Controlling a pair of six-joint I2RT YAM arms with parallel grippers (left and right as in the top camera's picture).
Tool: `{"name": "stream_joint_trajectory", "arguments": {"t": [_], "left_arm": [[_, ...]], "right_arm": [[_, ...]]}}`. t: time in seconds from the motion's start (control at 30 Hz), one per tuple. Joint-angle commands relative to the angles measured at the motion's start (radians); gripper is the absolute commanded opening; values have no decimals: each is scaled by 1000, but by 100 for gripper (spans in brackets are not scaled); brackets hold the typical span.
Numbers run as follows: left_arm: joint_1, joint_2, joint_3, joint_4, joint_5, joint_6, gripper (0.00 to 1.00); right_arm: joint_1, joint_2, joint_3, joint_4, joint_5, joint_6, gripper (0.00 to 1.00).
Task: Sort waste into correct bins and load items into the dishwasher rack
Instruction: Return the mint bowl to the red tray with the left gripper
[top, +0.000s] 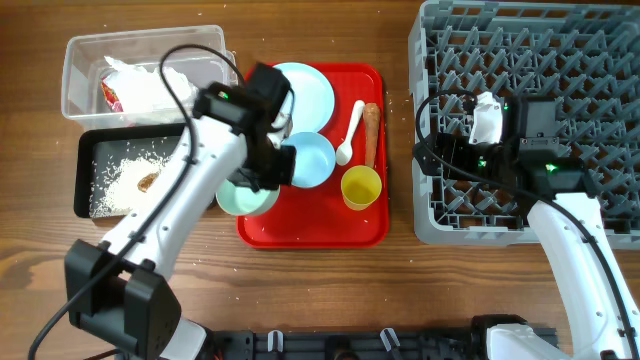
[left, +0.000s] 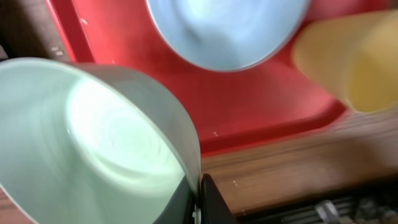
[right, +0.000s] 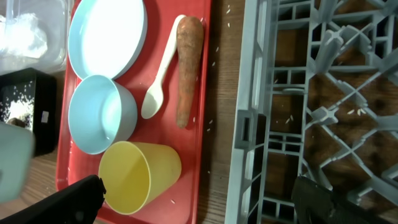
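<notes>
My left gripper is shut on the rim of a pale green bowl, held over the red tray's front left corner; in the left wrist view the bowl fills the left side with the jaws pinching its wall. On the tray lie a light blue plate, a light blue bowl, a yellow cup, a white spoon and a carrot. My right gripper is open and empty, hovering over the grey dishwasher rack's left edge.
A clear plastic bin with white waste stands at the back left. A black tray with rice grains and scraps sits in front of it. Rice grains are scattered on the wooden table.
</notes>
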Motion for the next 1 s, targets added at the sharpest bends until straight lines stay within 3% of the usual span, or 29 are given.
{"name": "stream_joint_trajectory", "arguments": {"t": [0.0,0.13,0.4,0.43,0.5,0.6,0.67,0.8,0.97], "left_arm": [[-94,-3,-137,93,-127,-91,4],[-193,-3,-244,258,-127,-91,4],[-214,-2,-304,347,-142,-91,5],[-214,-2,-304,345,-142,-91,9],[-214,-2,-304,325,-141,-91,29],[-213,-5,-267,248,-141,-91,40],[-213,-21,-171,164,-142,-90,45],[-213,-76,12,219,-142,-50,74],[-213,-31,29,400,-100,24,76]], "right_arm": [[-1,8,14,1,11,3,100],[0,8,14,0,11,4,100],[0,7,14,-7,11,4,100],[0,8,14,-8,11,4,100],[0,8,14,-8,11,4,100],[0,8,14,-7,11,5,100],[0,7,14,-3,11,4,100],[0,2,26,20,-45,6,99],[-1,-10,44,28,-43,4,99]]}}
